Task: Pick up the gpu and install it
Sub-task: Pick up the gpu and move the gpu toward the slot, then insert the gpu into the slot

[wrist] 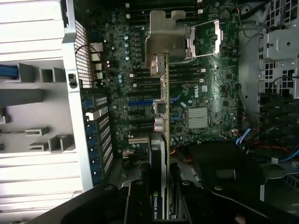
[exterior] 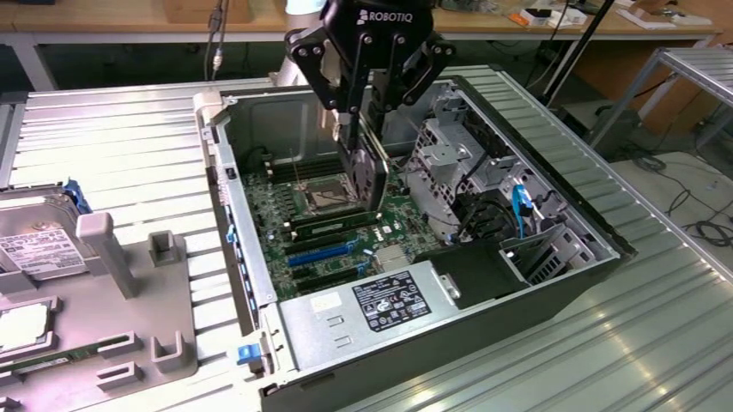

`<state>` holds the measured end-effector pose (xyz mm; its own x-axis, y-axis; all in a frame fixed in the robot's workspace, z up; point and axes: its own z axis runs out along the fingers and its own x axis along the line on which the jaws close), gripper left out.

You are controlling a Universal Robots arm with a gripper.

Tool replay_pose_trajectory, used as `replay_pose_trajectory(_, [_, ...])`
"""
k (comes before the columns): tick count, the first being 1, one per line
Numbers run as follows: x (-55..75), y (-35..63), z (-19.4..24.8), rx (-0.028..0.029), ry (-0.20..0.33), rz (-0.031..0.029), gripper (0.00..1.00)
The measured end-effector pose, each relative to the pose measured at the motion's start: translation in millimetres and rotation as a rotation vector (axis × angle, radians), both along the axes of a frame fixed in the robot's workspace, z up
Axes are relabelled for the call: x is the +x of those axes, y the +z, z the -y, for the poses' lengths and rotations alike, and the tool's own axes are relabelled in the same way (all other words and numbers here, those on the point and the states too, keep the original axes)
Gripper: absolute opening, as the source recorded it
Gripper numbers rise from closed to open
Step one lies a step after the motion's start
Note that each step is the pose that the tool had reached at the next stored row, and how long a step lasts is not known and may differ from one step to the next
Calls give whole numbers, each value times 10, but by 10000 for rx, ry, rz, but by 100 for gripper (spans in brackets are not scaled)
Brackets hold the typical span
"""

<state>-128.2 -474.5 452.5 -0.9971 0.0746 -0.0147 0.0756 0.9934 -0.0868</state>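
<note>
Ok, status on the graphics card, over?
Hand part open around graphics card. Card on edge over motherboard inside open case. Drive cage close beside hand.

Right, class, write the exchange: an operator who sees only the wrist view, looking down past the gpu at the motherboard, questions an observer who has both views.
Operator: How is the gpu held?
Observer: Upright; the gripper is part open around it above the motherboard.
Operator: Anything beside the case?
Observer: A grey hard drive with a white label lies in a grey holder at the exterior view's left.
Operator: And the case's end nearest that camera?
Observer: A silver power supply with a printed label sits there.
</note>
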Motion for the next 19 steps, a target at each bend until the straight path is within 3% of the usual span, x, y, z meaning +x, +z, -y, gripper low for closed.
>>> replay_pose_trajectory(12, [179,0,-3,0,0,0,27])
replay_pose_trajectory(19, [191,0,-3,0,0,0,27])
